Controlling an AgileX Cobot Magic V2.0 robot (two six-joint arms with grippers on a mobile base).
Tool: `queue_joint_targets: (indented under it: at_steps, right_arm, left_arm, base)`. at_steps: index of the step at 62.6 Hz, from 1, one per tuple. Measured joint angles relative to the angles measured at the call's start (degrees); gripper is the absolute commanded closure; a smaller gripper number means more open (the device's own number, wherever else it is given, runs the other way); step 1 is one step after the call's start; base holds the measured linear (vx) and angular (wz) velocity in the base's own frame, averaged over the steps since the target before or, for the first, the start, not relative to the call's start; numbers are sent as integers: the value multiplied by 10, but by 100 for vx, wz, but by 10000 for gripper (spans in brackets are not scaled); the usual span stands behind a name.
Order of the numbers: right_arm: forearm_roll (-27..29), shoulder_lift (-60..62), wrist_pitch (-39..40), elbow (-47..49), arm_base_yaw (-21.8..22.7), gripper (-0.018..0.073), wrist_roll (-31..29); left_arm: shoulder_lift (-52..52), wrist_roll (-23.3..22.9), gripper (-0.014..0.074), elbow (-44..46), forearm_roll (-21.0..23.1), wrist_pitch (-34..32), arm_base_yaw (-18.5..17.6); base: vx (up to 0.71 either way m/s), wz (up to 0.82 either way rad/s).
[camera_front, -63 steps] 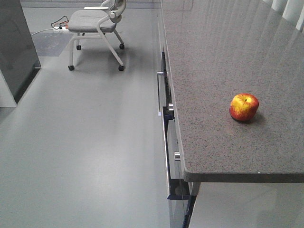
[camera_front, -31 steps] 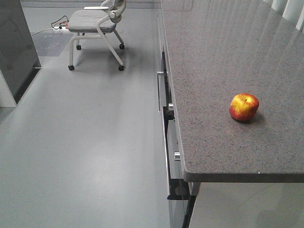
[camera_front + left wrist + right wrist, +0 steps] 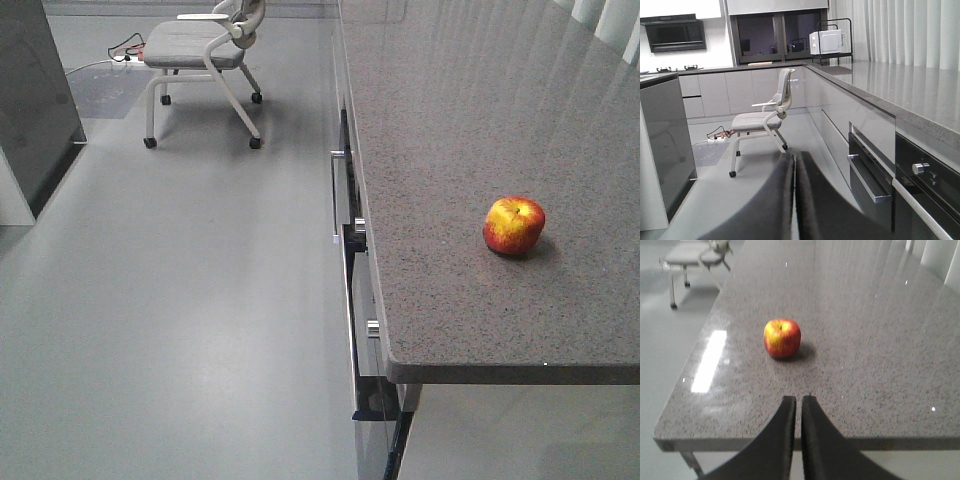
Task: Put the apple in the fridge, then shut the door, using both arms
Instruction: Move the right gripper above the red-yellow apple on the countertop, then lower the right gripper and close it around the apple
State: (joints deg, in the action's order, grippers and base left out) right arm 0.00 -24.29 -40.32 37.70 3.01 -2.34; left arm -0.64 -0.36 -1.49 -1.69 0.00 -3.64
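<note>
Speckled grey stone counter [image 3: 450, 120] carries the apple [image 3: 514, 225], upright near the front end and well in from both edges. It is untouched, so we're at the pre-grasp stage.

The right gripper [image 3: 796, 405] points straight at the apple [image 3: 782, 338] from off the counter's end, well apart from it. Its fingers are pressed together with only a slit between them and hold nothing. We read that as lined up for the pick, but it has to spread before going in.

The left gripper [image 3: 794, 160] is closed and empty too. It hangs above counter height and faces the chair [image 3: 760, 120], probably kept free for the door.

The dark grey unit [image 3: 35, 90] far left may be the fridge; we can't confirm that or the door state.
</note>
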Motion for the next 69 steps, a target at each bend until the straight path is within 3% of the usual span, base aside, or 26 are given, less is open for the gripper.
queue_joint_targets:
  at_steps: [19,28,47,69]
  right_arm:
    - [50,-141,-57,71,0,44,-68]
    - [52,-199,-61,91,0,-58,-75]
    - [55,-334,-60,153,0,-52,-116]
    - [105,-490,-39,244,0,-38,-152]
  left_arm:
    - [0,0,603,0,0,0,0]
    - [0,0,603,0,0,0,0]
    - [0,0,603,0,0,0,0]
    - [0,0,603,0,0,0,0]
  base:
    - [0,0]
    - [0,0]
    - [0,0]
    - [0,0]
